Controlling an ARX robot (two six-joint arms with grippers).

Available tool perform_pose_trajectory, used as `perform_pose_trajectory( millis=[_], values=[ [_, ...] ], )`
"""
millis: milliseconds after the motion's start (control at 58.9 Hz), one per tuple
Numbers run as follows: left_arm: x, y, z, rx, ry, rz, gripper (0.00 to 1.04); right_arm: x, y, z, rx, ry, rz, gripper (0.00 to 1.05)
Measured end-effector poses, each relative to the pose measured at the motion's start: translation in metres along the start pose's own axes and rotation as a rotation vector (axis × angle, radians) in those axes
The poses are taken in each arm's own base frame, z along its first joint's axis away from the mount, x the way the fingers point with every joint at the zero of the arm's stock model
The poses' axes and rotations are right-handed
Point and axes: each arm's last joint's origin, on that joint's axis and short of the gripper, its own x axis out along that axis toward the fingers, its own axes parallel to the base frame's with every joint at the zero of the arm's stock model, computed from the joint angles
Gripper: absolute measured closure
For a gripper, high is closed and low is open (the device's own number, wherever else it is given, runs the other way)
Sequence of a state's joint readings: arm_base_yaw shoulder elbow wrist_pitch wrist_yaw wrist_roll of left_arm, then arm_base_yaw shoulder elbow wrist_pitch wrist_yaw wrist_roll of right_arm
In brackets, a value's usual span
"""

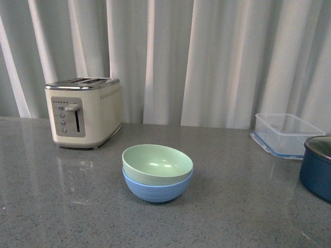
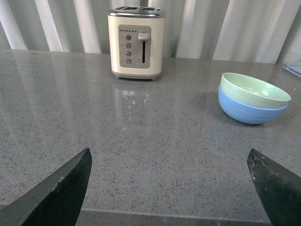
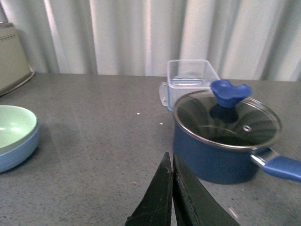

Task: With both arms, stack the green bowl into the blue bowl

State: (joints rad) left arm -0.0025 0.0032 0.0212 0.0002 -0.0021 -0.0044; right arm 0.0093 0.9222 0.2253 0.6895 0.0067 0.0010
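Note:
The green bowl (image 1: pixel 158 164) sits nested inside the blue bowl (image 1: pixel 157 190) at the middle of the grey countertop. Neither arm shows in the front view. In the left wrist view the green bowl (image 2: pixel 254 89) rests in the blue bowl (image 2: pixel 249 110) well ahead of my left gripper (image 2: pixel 169 157), which is open and empty near the counter's front edge. In the right wrist view the stacked green bowl (image 3: pixel 14 127) and blue bowl (image 3: pixel 21 150) lie off to one side. My right gripper (image 3: pixel 170 157) is shut on nothing, its jaws pressed together.
A cream toaster (image 1: pixel 84 111) stands at the back left. A clear plastic container (image 1: pixel 287 133) sits at the back right. A dark navy pot (image 1: pixel 316 168) with a glass lid (image 3: pixel 228 117) stands at the right edge, close to my right gripper.

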Motion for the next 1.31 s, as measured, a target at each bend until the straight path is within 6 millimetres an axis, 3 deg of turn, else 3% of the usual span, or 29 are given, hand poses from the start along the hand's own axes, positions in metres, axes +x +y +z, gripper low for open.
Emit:
perform_pose_trajectory(
  millis=[696,1306],
  values=[
    [0.0,0.0,0.0,0.0,0.0,0.0,0.07,-0.053,-0.001,-0.036,0.0,-0.005,-0.004,1.04],
    [0.0,0.0,0.0,0.0,0.0,0.0,0.07,-0.071,-0.001,-0.034,0.0,-0.016,-0.003,1.04]
  ],
)
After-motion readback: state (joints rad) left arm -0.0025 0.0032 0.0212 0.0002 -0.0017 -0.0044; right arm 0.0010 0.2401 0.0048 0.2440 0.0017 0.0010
